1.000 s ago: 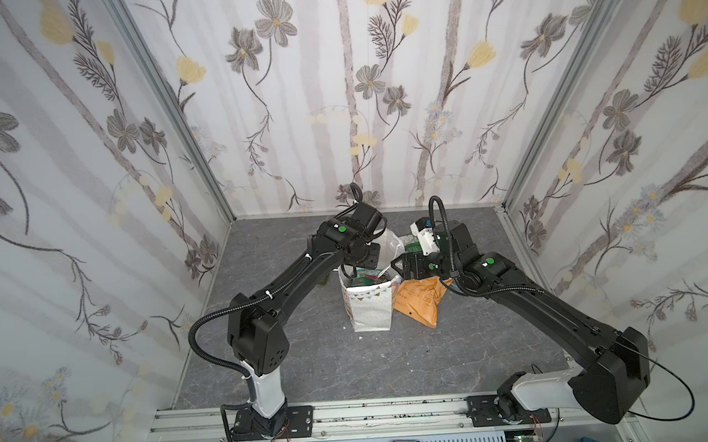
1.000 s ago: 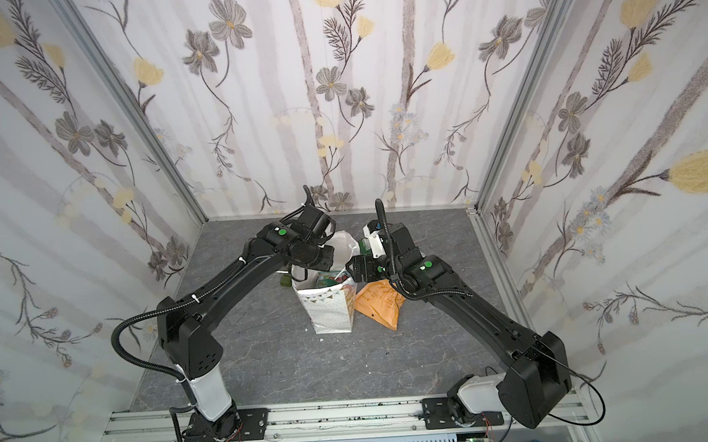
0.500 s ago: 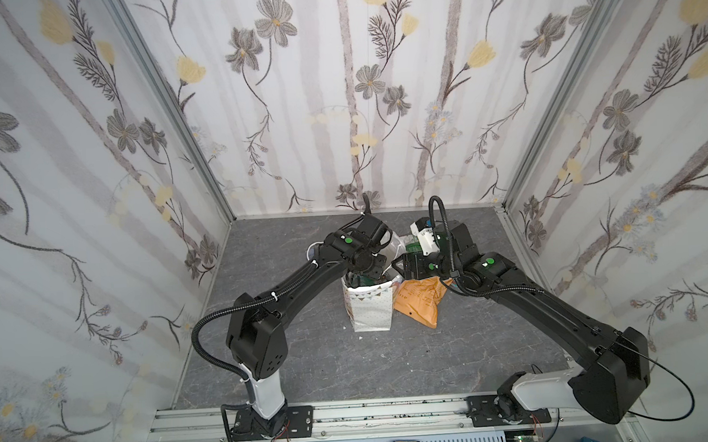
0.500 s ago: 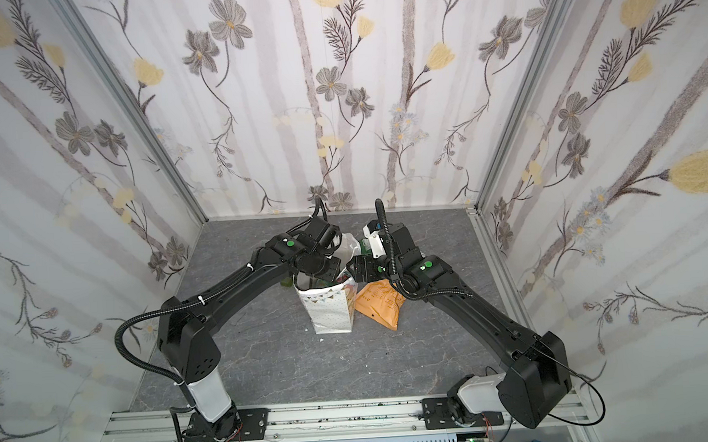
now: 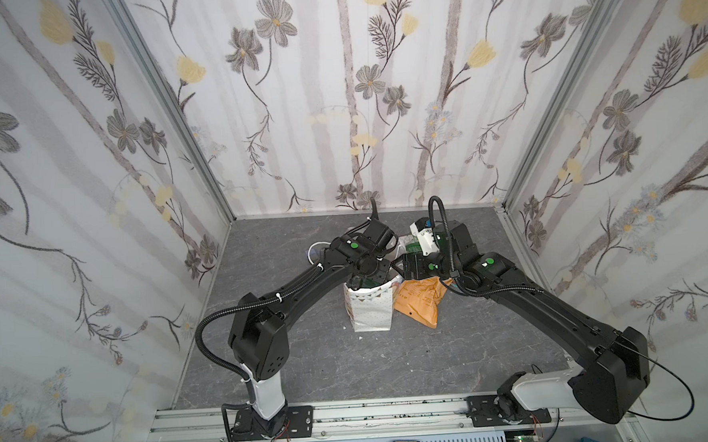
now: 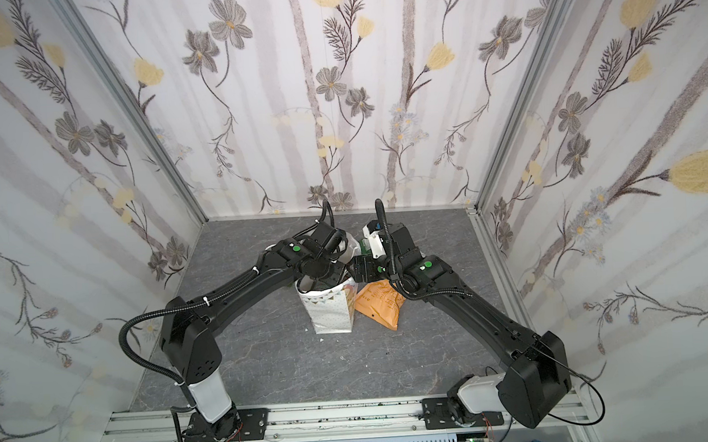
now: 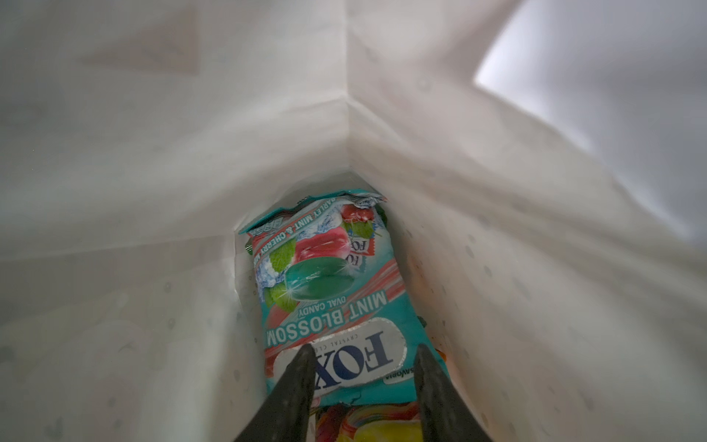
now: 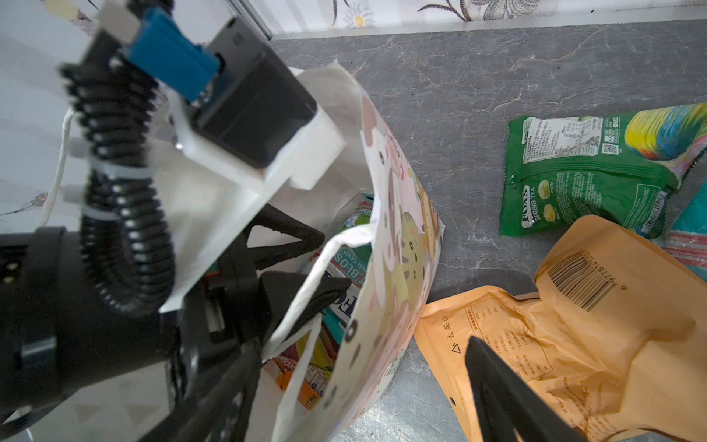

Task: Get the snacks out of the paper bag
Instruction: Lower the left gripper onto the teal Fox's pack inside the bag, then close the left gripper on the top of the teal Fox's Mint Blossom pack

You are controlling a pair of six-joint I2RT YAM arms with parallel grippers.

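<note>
Fingers of the left gripper (image 7: pixel 363 350) stand apart deep inside the paper bag (image 7: pixel 153 199), their tips on either side of the white FOX label on the teal packet (image 7: pixel 325 275). Nothing is pinched between them. You cannot tell from this angle whether the tips touch the wrapper. The packet runs lengthwise away from the tips along the bag's narrow bottom, with paper walls close on both sides. That is probably why the gap is modest: small enough to pass between the walls, and placed to close on the near end of the packet. A yellow wrapper (image 7: pixel 375 421) peeks out under the packet, back toward the wrist.

Your right gripper (image 8: pixel 359 342) is spread wide and holds nothing. The bag's printed side wall and a cord handle (image 8: pixel 306 302) run between its fingers, and the outer finger hangs over the orange pouch (image 8: pixel 612 325). I read that straddle as bracing, so the upright bag does not tip or fold shut while the other arm reaches in.

The orange pouch leans at the bag's foot. A green packet (image 8: pixel 581 180) lies on the grey floor (image 8: pixel 478 95) beyond the right fingertips. Both are already out, so at least two packets remain inside.
</note>
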